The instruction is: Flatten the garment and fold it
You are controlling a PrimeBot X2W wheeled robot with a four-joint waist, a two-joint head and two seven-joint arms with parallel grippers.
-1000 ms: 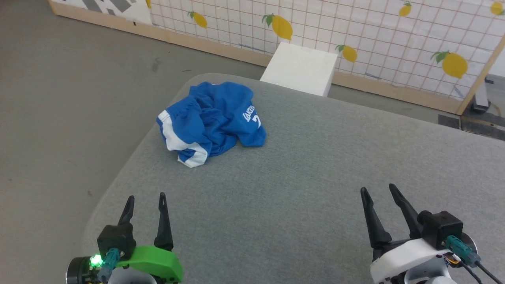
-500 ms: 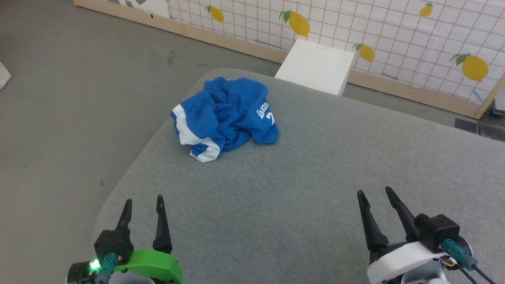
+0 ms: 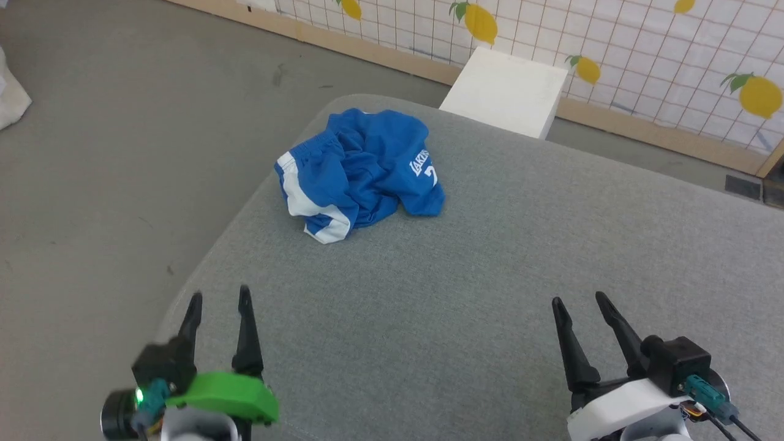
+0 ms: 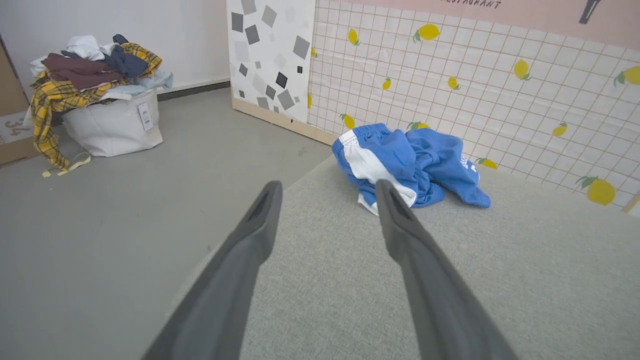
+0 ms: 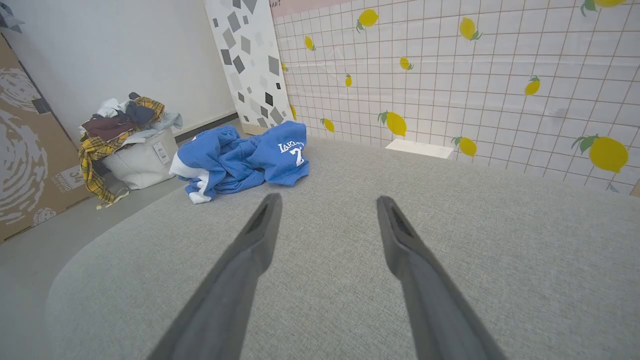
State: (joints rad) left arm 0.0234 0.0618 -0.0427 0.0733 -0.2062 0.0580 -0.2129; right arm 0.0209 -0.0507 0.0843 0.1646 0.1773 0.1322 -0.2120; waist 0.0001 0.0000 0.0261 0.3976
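Garment lies crumpled in a heap near the far left corner of the grey padded table — not flattened yet. Left gripper and right gripper both hover over the near edge, fingers spread wide, holding nothing — well apart from it.

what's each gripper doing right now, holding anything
Left gripper: open, holding nothing.
Right gripper: open, holding nothing; the garment lies crumpled, well ahead of both.
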